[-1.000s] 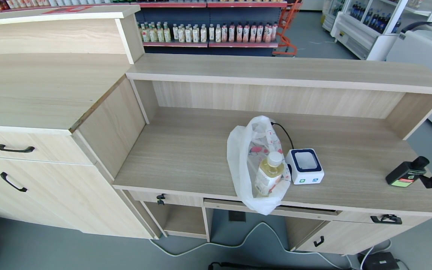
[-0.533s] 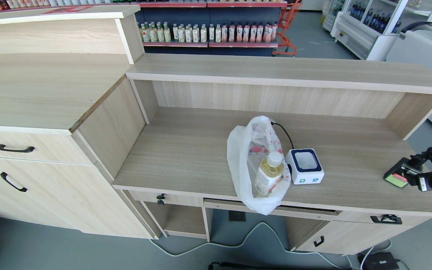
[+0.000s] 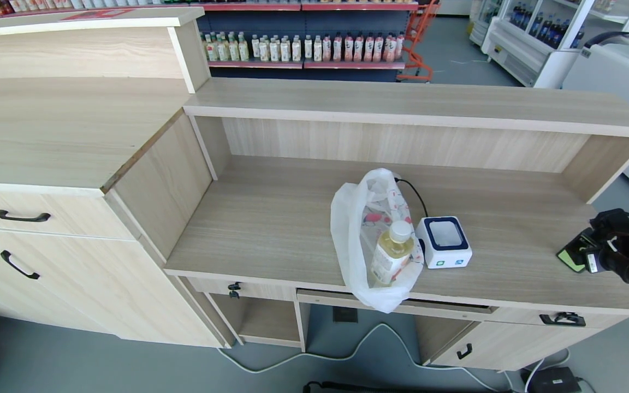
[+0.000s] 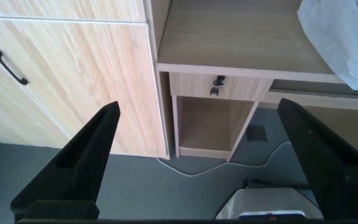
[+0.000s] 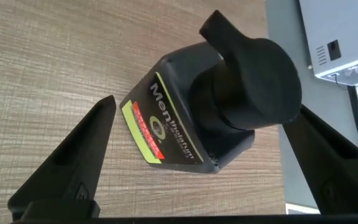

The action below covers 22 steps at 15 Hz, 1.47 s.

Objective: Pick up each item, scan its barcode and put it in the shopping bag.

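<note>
A black bottle with a green and red label (image 5: 185, 124) stands upright on the wooden counter (image 3: 292, 218) near its right end, black cap away from the label. My right gripper (image 5: 204, 109) is open and straddles it, a finger on each side, not touching; in the head view the right gripper (image 3: 593, 252) covers most of the black bottle (image 3: 570, 256). A white shopping bag (image 3: 366, 229) stands mid-counter with a yellow drink bottle (image 3: 392, 254) inside. The white barcode scanner (image 3: 444, 242) sits right of it. My left gripper (image 4: 199, 106) hangs open in front of the counter, holding nothing.
A raised shelf (image 3: 402, 103) overhangs the back of the counter, with a side wall (image 3: 604, 164) at the right. A black cable (image 3: 414, 192) runs behind the scanner. The left wrist view shows cupboard doors (image 4: 67, 81), an open cubby (image 4: 213, 127) and a corner of the bag (image 4: 340, 37).
My right gripper has come in from the right edge and moved over the black bottle, now straddling it. The bag, drink bottle and scanner have not moved.
</note>
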### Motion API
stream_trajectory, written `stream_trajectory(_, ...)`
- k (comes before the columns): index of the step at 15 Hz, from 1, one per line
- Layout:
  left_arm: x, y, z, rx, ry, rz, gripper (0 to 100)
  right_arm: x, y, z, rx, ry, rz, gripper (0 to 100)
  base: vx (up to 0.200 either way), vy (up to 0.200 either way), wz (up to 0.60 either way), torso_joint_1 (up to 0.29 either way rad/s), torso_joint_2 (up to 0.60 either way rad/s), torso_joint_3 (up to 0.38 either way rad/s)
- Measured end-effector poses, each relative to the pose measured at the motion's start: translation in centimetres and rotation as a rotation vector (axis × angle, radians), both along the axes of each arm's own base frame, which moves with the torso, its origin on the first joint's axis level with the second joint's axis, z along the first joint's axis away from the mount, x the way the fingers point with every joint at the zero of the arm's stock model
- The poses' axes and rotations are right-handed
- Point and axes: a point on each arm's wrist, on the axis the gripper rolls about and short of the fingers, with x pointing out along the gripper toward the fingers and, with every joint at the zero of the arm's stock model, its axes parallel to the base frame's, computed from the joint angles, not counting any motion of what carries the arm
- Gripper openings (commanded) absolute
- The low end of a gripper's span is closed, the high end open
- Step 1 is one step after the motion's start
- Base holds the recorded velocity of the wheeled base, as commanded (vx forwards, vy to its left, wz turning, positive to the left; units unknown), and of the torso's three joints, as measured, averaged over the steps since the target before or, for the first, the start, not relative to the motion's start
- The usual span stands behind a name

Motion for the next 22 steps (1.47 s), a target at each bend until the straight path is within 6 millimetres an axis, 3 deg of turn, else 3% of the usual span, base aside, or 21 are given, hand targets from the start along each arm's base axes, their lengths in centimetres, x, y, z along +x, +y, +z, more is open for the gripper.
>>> stream_trajectory(3,0.0,0.0,0.0,0.000,0.000,0.000,100,0.5,0.6,-0.9,0.008,0.010,0.019,100,0.000,0.000,0.00,0.000,0.00,0.000)
stream_trajectory(4,0.0,0.0,0.0,0.000,0.000,0.000,100,0.7,0.8,-1.1,0.009,0.012,0.024,0,0.000,0.000,0.00,0.000,0.00,0.000)
stream_trajectory(11,0.0,0.0,0.0,0.000,0.000,0.000,100,1.8,1.6,-0.9,-0.023,-0.022,0.054,0,0.000,0.000,0.00,0.000,0.00,0.000)
stream_trajectory(14,0.0,0.0,0.0,0.000,0.000,0.000,100,1.3,1.9,0.9,-0.080,-0.046,0.062,0,0.000,0.000,0.00,0.000,0.00,0.000)
stream_trajectory(16,0.0,0.0,0.0,0.000,0.000,0.000,100,-0.7,2.5,3.9,-0.161,-0.050,0.065,0,0.000,0.000,0.00,0.000,0.00,0.000)
stream_trajectory(19,0.0,0.0,0.0,0.000,0.000,0.000,100,-6.6,5.1,9.2,-0.340,-0.034,0.088,0,0.000,0.000,0.00,0.000,0.00,0.000)
stream_trajectory(20,0.0,0.0,0.0,0.000,0.000,0.000,100,-8.6,6.6,11.2,-0.441,-0.056,0.129,0,0.000,0.000,0.00,0.000,0.00,0.000)
stream_trajectory(22,0.0,0.0,0.0,0.000,0.000,0.000,100,-11.4,11.9,14.5,-0.631,-0.140,0.300,0,0.000,0.000,0.00,0.000,0.00,0.000)
